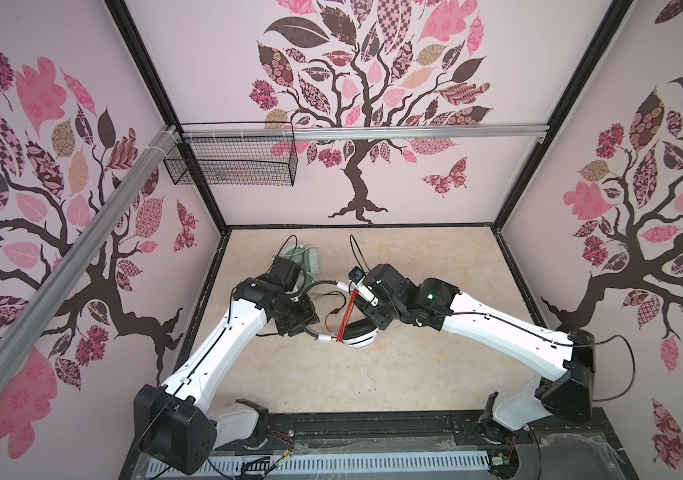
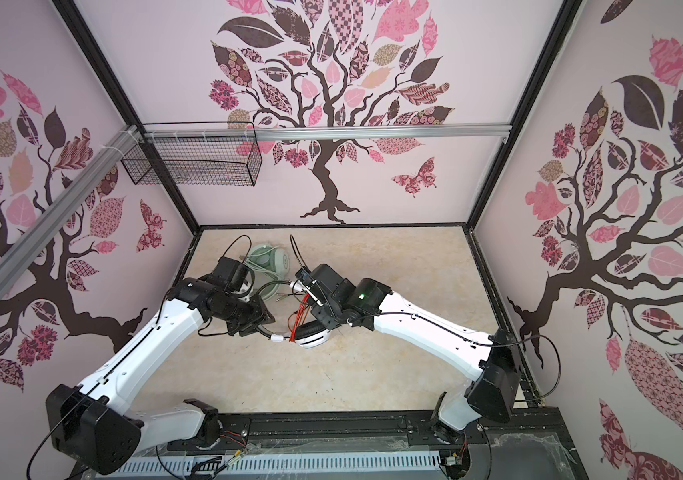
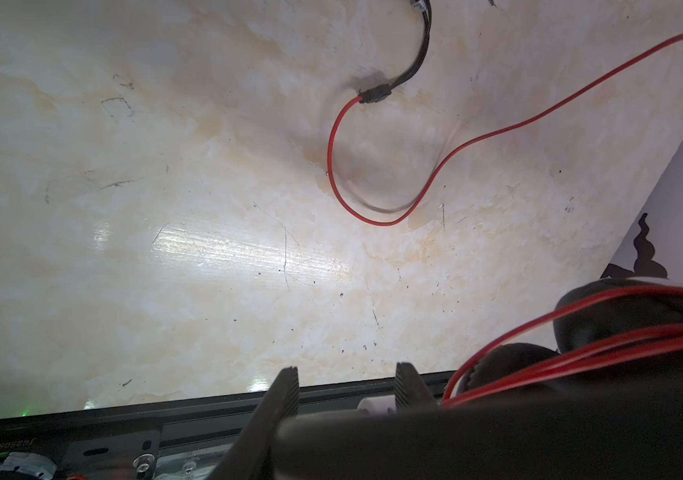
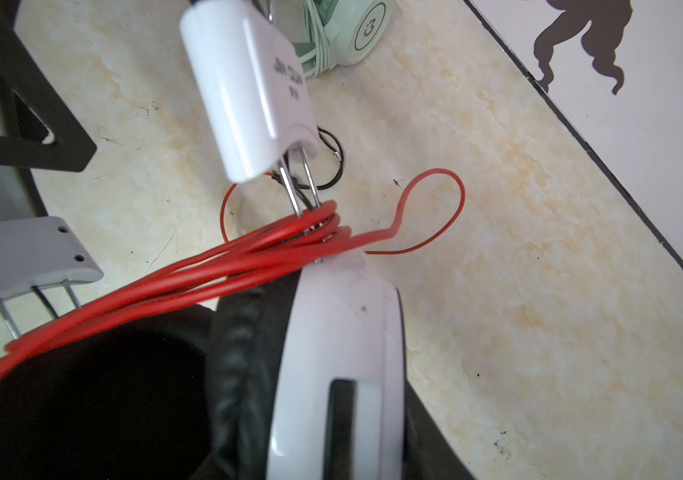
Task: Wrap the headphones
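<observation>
The white-and-black headphones (image 1: 361, 340) (image 2: 310, 337) are held up above mid-table with their red cable (image 4: 248, 266) wound in several turns across the sliders. A loose red loop (image 3: 373, 220) trails on the table to a black splitter (image 3: 375, 93). My right gripper (image 1: 368, 322) is shut on the white ear cup (image 4: 344, 332), which hides its fingers in the right wrist view. My left gripper (image 3: 348, 384) (image 1: 306, 326) is open at the thin black headband, by a white slider (image 1: 325, 337); nothing sits between its tips. The mint-green headphones (image 1: 304, 257) (image 4: 356, 29) rest behind, cable wrapped.
A black wire basket (image 1: 231, 160) hangs on the back rail at the left. Patterned walls close three sides. The black front rail (image 1: 373, 424) carries both arm bases. Bare marble-look table (image 1: 435, 291) lies right and in front of the headphones.
</observation>
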Available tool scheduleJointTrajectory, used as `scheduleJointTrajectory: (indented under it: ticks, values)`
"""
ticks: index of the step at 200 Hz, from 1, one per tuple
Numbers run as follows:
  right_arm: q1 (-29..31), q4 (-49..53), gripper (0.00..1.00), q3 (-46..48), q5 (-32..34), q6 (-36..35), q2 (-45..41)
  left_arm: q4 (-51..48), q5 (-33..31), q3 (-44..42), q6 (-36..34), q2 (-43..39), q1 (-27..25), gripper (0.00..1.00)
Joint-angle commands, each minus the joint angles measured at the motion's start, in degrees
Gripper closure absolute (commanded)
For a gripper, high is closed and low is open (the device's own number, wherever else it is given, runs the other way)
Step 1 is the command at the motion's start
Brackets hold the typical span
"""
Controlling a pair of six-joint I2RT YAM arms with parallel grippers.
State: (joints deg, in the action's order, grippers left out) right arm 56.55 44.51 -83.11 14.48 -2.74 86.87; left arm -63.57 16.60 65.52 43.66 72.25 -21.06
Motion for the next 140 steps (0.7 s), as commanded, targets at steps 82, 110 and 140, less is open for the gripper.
scheduleJointTrajectory:
  ticks: [82, 110, 140]
  values:
    - [-4.3, 5.4, 0.72, -6.3, -18.8, 5.3, -2.5, 4.6, -1.0, -0.9, -3.7, -0.3, 0.5, 0.89]
    - [-4.3, 4.6, 0.63, -5.3, -18.6, 4.6, -2.9, 3.3, -0.5, 0.7, -4.8, 0.2, 0.4, 0.97]
    - [-4.3, 4.5, 0.27, -4.9, -20.3, 1.3, -4.6, 1.2, -0.8, 2.2, -7.1, 1.2, 0.4, 1.00]
